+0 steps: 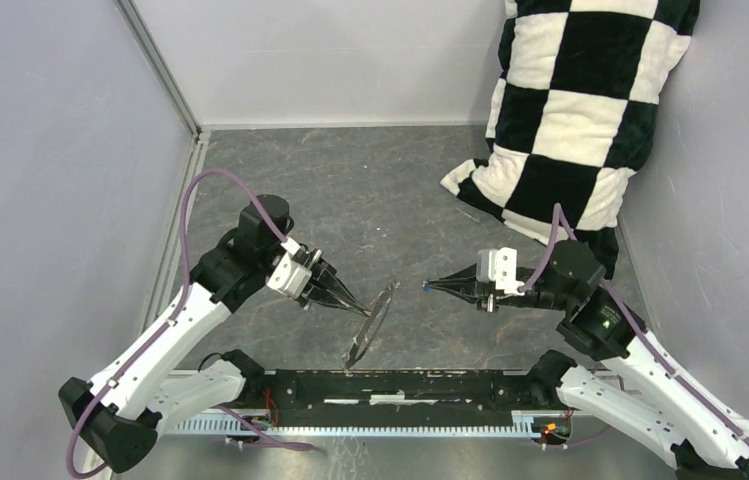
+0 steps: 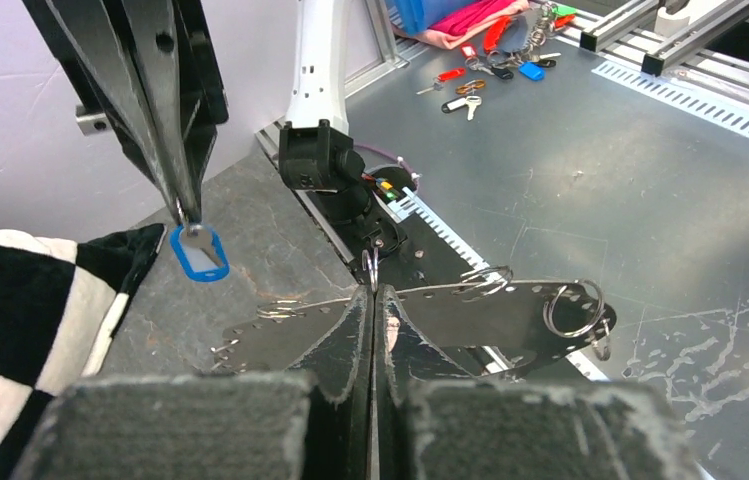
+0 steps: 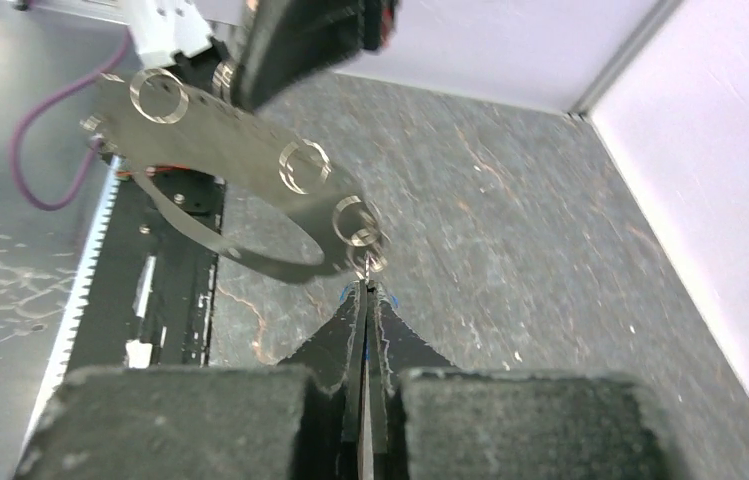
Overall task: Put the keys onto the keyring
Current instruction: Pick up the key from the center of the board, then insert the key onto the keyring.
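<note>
Blue key (image 2: 200,250) faces keyring (image 1: 380,310).
With left end effector (image 1: 355,306) clamping keyring and right end effector (image 1: 428,286) pinching key, its hole likely needs squaring.

Worktop (image 1: 350,190): dark grey, matt, with a mottled stone-like finish that looks faintly rough.
Pillow (image 1: 580,110): soft plush cloth in black and white checks.
Key (image 2: 200,252): the head is smooth bright blue plastic with a slight gloss, and the blade is silvery metal.
Keyring (image 3: 250,150): thin grey metal with a dull sheen.
Small rings (image 3: 304,166): bright polished wire.
Left fingers (image 2: 350,340) and right fingers (image 2: 155,100): matt black and smooth.
Arm shells (image 1: 165,345): white plastic with a light gloss.
Cable (image 1: 190,210): smooth purple sheath.
</note>
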Motion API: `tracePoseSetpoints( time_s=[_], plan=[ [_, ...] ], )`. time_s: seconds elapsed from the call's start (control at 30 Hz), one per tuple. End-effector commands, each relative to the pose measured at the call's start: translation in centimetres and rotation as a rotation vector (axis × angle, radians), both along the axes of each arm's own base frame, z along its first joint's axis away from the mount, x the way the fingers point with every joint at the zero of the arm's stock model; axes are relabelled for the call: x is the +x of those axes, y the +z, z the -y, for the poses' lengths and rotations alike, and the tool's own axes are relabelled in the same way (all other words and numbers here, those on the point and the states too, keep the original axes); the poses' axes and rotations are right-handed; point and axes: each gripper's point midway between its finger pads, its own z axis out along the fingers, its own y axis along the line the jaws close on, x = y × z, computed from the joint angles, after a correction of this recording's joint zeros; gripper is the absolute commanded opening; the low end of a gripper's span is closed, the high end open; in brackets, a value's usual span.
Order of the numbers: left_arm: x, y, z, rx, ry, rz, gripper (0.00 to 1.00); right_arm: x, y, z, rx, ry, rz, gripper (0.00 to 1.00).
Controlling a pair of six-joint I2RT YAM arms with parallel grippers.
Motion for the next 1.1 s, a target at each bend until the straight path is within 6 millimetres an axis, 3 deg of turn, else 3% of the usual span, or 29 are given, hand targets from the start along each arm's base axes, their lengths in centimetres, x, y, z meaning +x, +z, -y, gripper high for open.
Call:
tracePoseSetpoints(
  time_s=[0.0, 0.6, 1.07],
  plan=[
    [0.0, 2.0, 0.1, -0.034, -0.018, 0.035, 0.02, -2.1, 1.9, -0.9, -0.022, 0.162, 0.019, 0.01],
    [1.9, 2.7, 0.5, -0.054, 0.017, 0.065, 0.02, -4.1, 3.2, -5.7, 0.01, 0.312, 0.06, 0.01],
    [1.3, 2.8, 0.1, -0.057, 0.021, 0.073, 0.02, -2.5, 4.6, -7.0, 0.018, 0.235, 0.036, 0.01]
  ],
)
